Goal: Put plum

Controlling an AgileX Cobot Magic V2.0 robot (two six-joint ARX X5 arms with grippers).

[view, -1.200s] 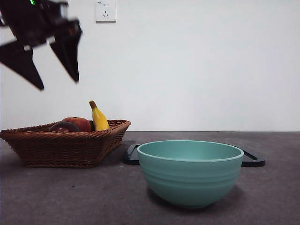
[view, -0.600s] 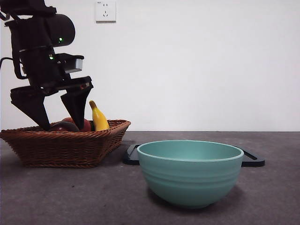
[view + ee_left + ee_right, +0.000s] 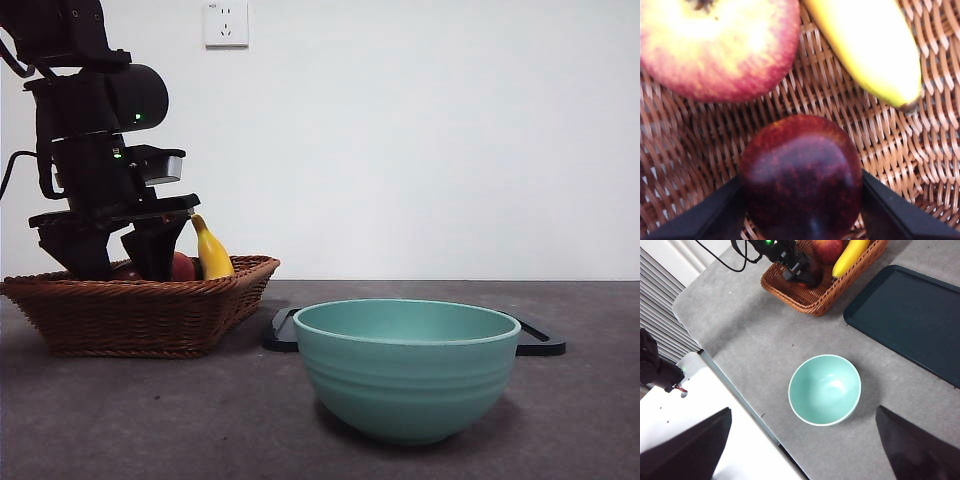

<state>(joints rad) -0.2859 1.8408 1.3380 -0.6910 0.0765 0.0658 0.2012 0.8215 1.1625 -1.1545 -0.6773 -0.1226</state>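
The dark maroon plum lies on the wicker floor of the basket. My left gripper has come down into the basket, and its black jaws press against both sides of the plum. From the front, this gripper dips behind the basket rim, where a sliver of the plum shows. The right wrist view looks down from high above and shows the plum under the left gripper. My right gripper hangs open high above the table, holding nothing.
A red-yellow apple and a banana share the basket beside the plum. A teal bowl stands in front at the middle. Behind it lies a dark flat tray.
The left arm dropped from high at the upper left into the basket. Its jaws now sit around the plum. Fruit, bowl and tray have not moved.
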